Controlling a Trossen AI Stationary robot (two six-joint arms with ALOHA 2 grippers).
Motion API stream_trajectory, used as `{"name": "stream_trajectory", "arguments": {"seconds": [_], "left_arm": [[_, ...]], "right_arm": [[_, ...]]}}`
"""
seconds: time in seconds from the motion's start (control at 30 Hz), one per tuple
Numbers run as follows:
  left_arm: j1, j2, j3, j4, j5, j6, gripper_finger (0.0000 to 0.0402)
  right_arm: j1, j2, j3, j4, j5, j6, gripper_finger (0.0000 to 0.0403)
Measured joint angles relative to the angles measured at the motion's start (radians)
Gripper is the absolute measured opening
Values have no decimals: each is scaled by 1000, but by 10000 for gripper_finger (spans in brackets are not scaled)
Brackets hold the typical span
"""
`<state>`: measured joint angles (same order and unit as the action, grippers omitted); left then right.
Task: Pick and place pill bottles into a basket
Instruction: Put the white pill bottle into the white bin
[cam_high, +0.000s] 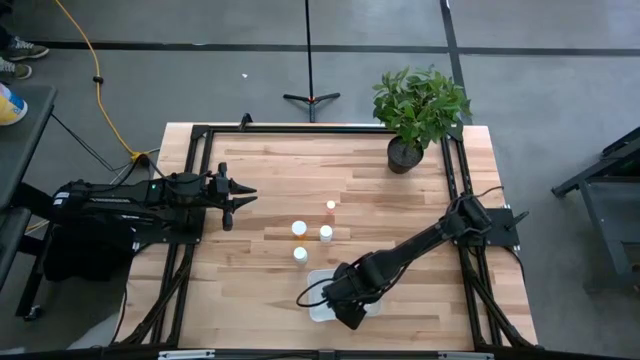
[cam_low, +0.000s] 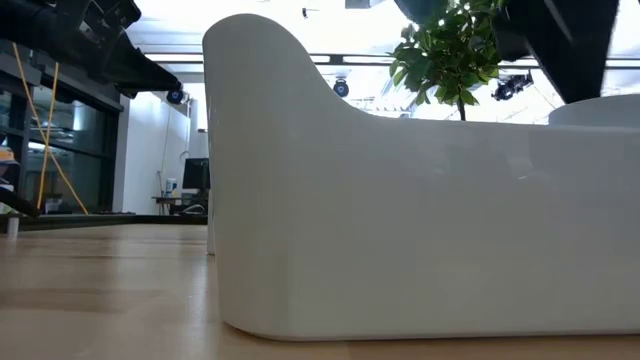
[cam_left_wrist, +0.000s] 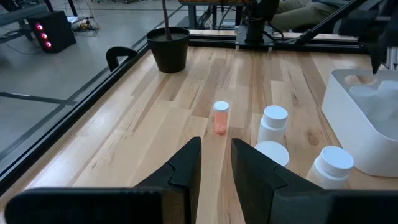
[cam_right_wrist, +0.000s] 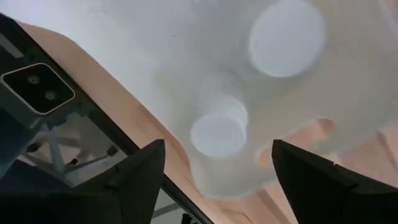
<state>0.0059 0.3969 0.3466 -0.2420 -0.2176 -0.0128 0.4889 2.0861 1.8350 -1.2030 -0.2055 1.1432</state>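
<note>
The right arm's dark hand (cam_high: 350, 312) covers most of the shallow translucent white plastic basket (cam_high: 318, 310) from above; bottles inside it show only as blurs.

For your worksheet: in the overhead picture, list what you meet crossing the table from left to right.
Left gripper → three white-capped bottles → orange bottle → right gripper above the tray → potted plant.

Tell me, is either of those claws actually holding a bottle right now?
No. The right gripper hangs open over the basket, nothing between its fingers; two bottles lie inside. The left gripper, partly open, is empty too.
</note>
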Motion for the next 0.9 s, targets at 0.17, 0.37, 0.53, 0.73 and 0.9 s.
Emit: {"name": "stream_trajectory", "arguments": {"seconds": [0.17,0.37,0.53,0.73,0.9], "left_arm": [[0,0,0,0,0,0,124],[0,0,0,0,0,0,124],[0,0,0,0,0,0,124],[0,0,0,0,0,0,124],[0,0,0,0,0,-1,124]], "right_arm": [[-3,0,132,-145,63,-22,286],[-43,0,319,-250,286,-68,287],[-123,0,363,-250,418,-138,287],[-252,0,245,-189,376,-240,287],[-338,0,121,-49,274,-308,287]]}}
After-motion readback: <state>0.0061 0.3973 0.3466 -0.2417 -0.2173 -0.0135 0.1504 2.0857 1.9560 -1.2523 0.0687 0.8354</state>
